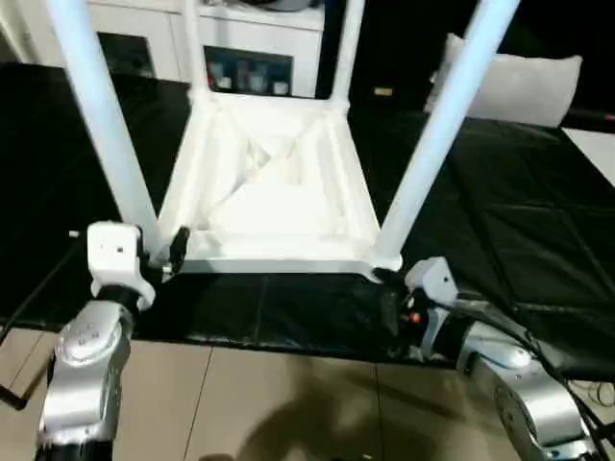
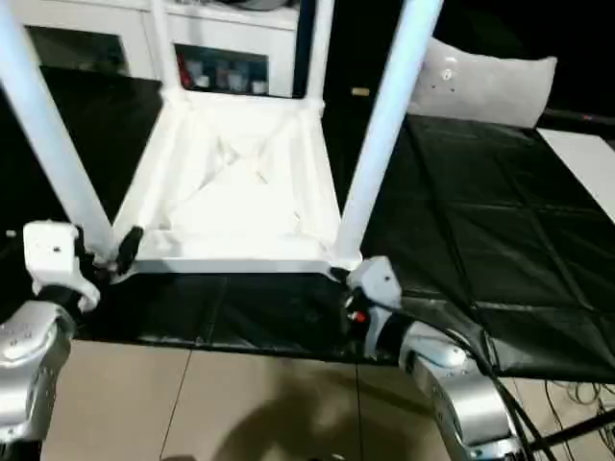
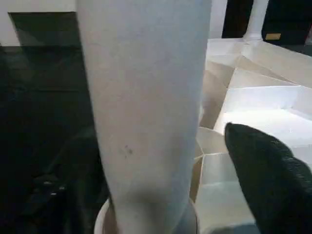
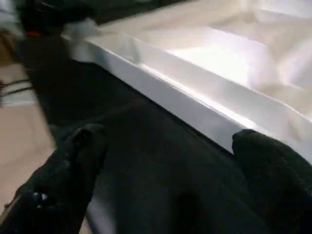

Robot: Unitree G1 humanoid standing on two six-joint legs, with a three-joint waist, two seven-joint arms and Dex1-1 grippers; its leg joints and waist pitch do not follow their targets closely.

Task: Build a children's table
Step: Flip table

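On the black mat (image 1: 500, 240) the children's table (image 1: 274, 192) lies upside down, all four legs socketed — little seems left but righting it. Left gripper (image 1: 159, 254) straddles the near-left leg (image 1: 101, 115), fingers spread; right gripper (image 4: 170, 170) spread too — empty.

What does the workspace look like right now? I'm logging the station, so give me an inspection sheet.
Surface: black padded mat over a tan floor.
Job's things: children's table upside down, four legs standing in its corner sockets.
Clutter: white pillow at the far right.
Grippers: left pincer open around the near-left leg's base; right pincer open at the near-right corner.
Cables: black cables along the right forearm.
Surroundings: white cabinet behind.
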